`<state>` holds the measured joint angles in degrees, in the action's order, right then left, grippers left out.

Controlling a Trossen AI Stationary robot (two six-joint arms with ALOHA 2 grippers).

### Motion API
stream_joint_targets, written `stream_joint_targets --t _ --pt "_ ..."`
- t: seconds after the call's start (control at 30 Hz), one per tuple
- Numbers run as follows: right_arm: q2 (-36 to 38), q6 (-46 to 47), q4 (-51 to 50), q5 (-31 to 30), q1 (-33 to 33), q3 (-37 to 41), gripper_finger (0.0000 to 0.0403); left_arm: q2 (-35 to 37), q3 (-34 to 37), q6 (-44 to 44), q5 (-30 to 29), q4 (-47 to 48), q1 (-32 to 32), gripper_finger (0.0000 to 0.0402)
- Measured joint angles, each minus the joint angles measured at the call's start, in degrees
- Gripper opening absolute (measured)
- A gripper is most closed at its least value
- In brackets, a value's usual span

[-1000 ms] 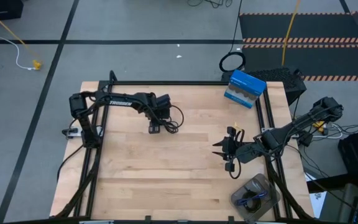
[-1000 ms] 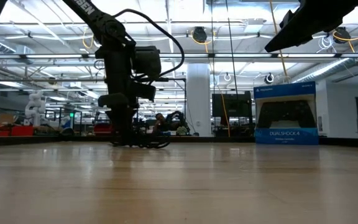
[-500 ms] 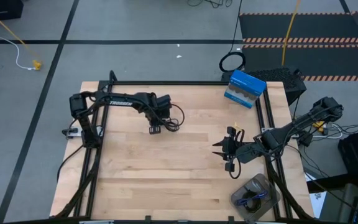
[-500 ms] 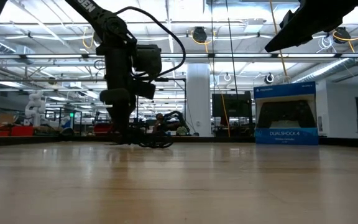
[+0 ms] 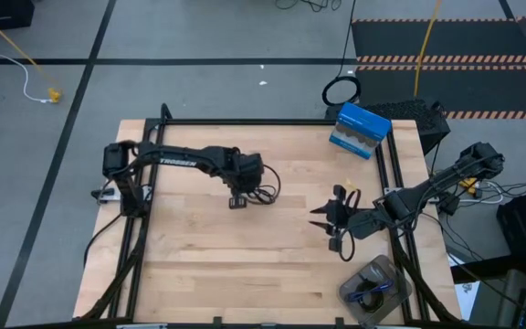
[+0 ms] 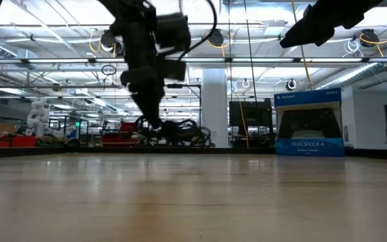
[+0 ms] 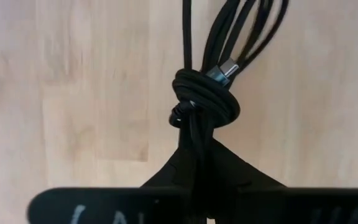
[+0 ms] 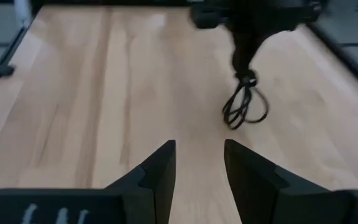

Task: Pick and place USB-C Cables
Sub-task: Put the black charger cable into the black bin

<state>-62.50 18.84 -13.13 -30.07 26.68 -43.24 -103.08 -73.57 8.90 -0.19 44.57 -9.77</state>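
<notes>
One black coiled USB-C cable (image 5: 261,187) hangs clear of the wooden table (image 5: 199,265), pinched at its knotted middle by the left gripper (image 5: 238,200), whose fingers are closed tight around the bundle; the left wrist view shows the cable's loops (image 7: 229,37) fanning out beyond the knot, with a silver plug tip (image 7: 224,69) poking from it. Seen at table height, the cable (image 6: 180,131) dangles above the boards below the left gripper (image 6: 154,124). It sits over the middle of the table, slightly toward the far side. A blue-purple cable (image 5: 370,291) lies coiled in a clear squarish container (image 5: 380,270) at the near right corner. To the right, the right gripper (image 5: 322,217) hovers above the table with its two fingers (image 8: 160,165) parted, a narrow gap between them, pointing left toward the lifted cable (image 8: 244,106). A blue box (image 5: 360,130) rests at the far right edge; it reads DUALSHOCK 4 in the low view (image 6: 309,124)
</notes>
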Motion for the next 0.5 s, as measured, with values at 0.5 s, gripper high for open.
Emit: stream_joint_targets --t 0.5 --pt "-1.0 4.4 3.3 -8.6 -0.2 0.0 0.0150 0.0 -12.1 -4.7 -29.8 -1.1 16.7 0.0014"
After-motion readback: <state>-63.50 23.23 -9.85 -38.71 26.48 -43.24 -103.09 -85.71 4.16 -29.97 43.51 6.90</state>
